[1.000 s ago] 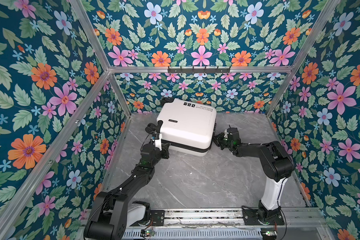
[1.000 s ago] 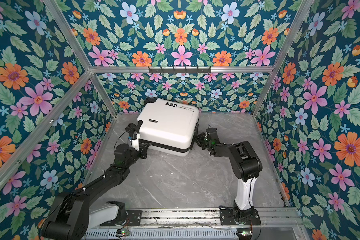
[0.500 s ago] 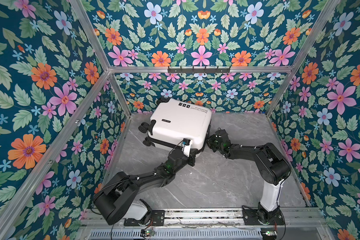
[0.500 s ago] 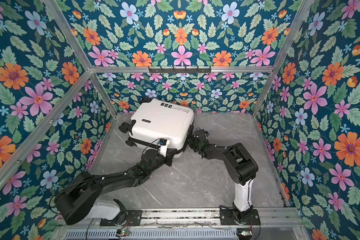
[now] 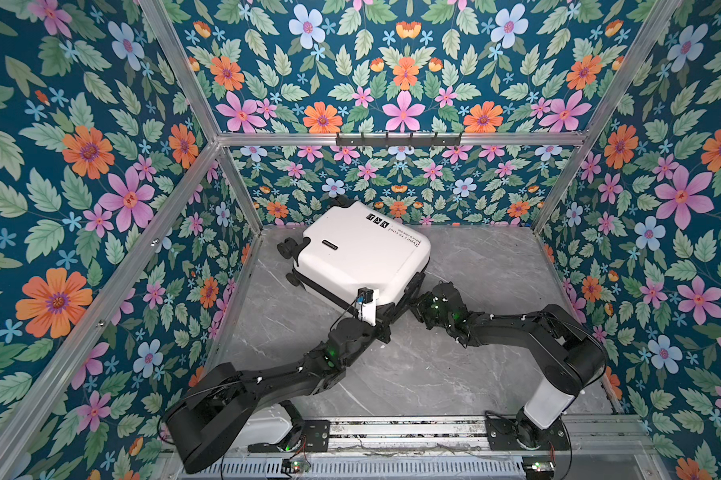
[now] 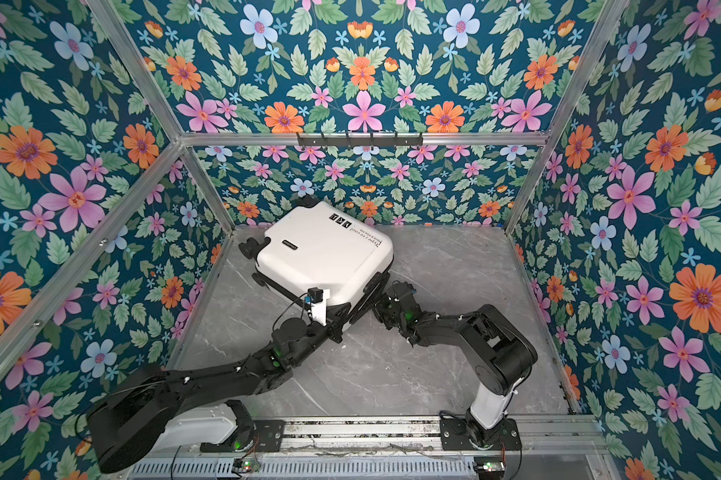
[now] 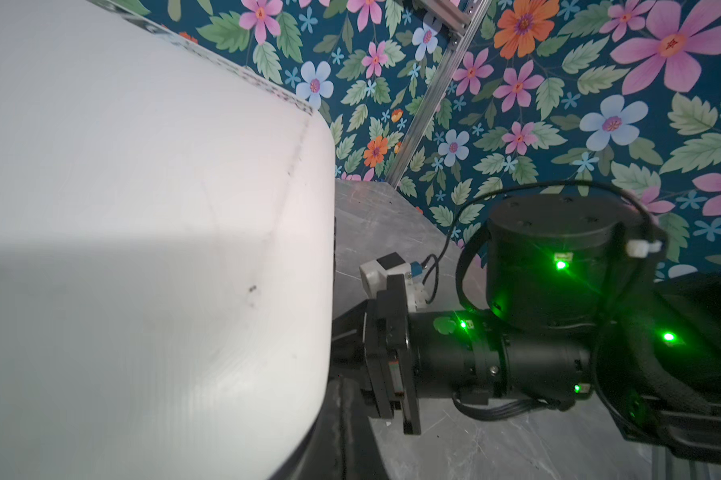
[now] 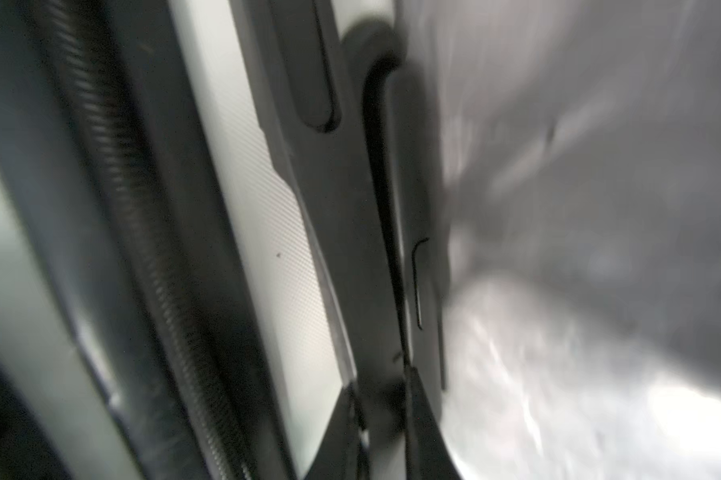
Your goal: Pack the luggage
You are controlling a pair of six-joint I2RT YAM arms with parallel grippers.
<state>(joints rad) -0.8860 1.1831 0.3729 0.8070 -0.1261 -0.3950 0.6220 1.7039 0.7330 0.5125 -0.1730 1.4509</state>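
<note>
Right tool point(image 8: 382, 388) pinches the luggage point(image 5: 363, 257) handle point(image 8: 419, 174); left tool point(image 5: 385, 326) closed alongside

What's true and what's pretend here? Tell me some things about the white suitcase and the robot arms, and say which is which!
1. The suitcase is shut. True.
2. It stands upright. False: it lies flat on the grey table, with its wheels sticking out sideways.
3. Three small black squares are printed on its top. True.
4. The left tool and the right tool are both far from it. False: both are right up against its near sides.
5. The walls are striped. False: they are covered in flowers.
</note>
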